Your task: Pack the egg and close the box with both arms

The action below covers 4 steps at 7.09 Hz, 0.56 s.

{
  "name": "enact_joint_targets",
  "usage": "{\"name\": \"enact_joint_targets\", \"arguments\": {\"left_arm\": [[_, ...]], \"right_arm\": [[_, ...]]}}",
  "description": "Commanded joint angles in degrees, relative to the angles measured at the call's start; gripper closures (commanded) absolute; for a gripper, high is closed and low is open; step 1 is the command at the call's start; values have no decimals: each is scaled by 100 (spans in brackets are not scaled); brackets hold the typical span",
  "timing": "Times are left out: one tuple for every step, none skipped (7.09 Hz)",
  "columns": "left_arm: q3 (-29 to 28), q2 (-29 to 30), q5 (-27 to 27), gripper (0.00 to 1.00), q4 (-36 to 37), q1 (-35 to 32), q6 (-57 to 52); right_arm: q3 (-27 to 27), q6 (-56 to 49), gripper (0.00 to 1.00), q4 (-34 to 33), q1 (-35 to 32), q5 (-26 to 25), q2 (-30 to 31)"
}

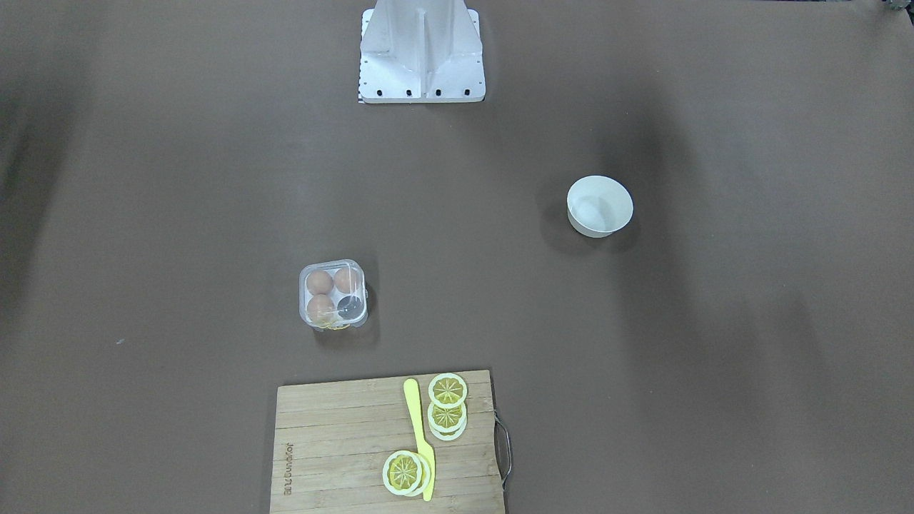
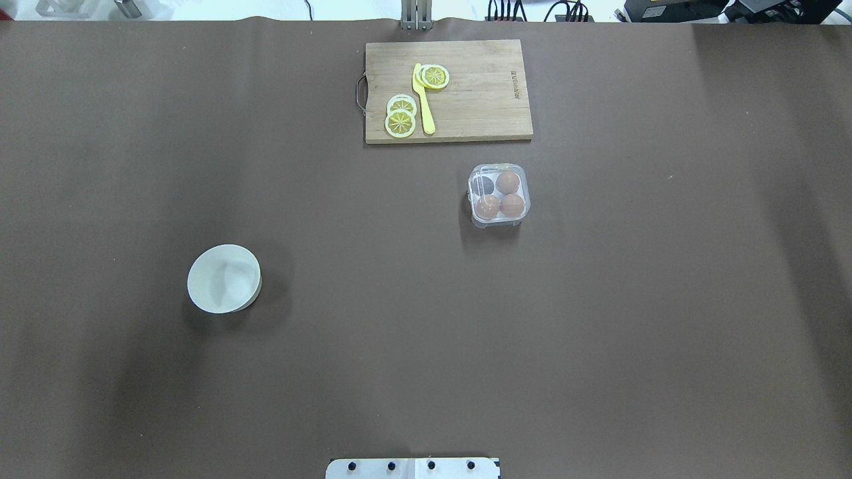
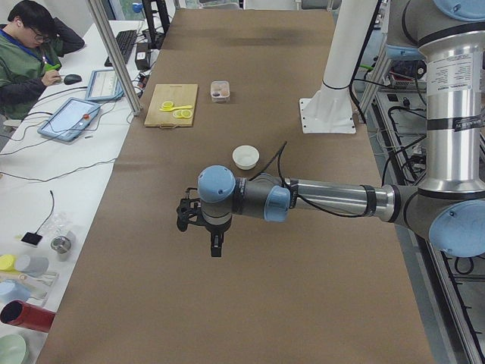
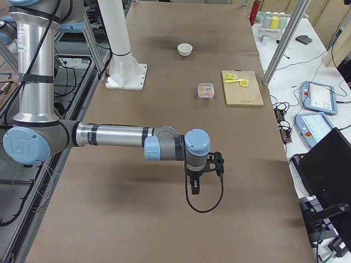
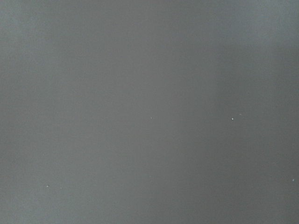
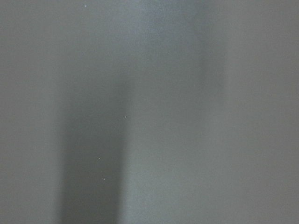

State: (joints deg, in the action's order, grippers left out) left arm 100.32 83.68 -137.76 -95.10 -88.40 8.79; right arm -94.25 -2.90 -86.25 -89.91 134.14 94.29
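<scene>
The box [image 1: 333, 294] stands on the brown table, also in the overhead view [image 2: 499, 195]. It holds three orange-brown eggs [image 1: 319, 282]; the fourth cell [image 1: 349, 307] looks dark and empty. The clear lid seems to lie over the tray. My left gripper [image 3: 215, 246] shows only in the exterior left view, pointing down over bare table far from the box; I cannot tell if it is open. My right gripper [image 4: 195, 187] shows only in the exterior right view, likewise pointing down and far from the box. Both wrist views show only blurred table.
A round white bowl [image 2: 223, 278] stands on the robot's left half. A wooden cutting board [image 2: 479, 100] with lemon slices [image 2: 400, 123] and a yellow knife [image 2: 423, 100] lies just beyond the box. The white stand [image 1: 421, 50] is at the robot's edge.
</scene>
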Motion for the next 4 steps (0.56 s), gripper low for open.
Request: {"name": "enact_joint_targets", "arguments": {"left_arm": [[5,-36,3,1,0,-2,-9],[14,-36,3,1,0,-2,0],[14,-36,3,1,0,-2,-9],[14,-36,12,1,0,-2,-9]], "right_arm": [[-58,-36,0,-6,0,7,19],[-58,-53,0,3,0,7,37],[-58,-62,0,3,0,7,55],[-58,-62,0,3,0,7,55]]}}
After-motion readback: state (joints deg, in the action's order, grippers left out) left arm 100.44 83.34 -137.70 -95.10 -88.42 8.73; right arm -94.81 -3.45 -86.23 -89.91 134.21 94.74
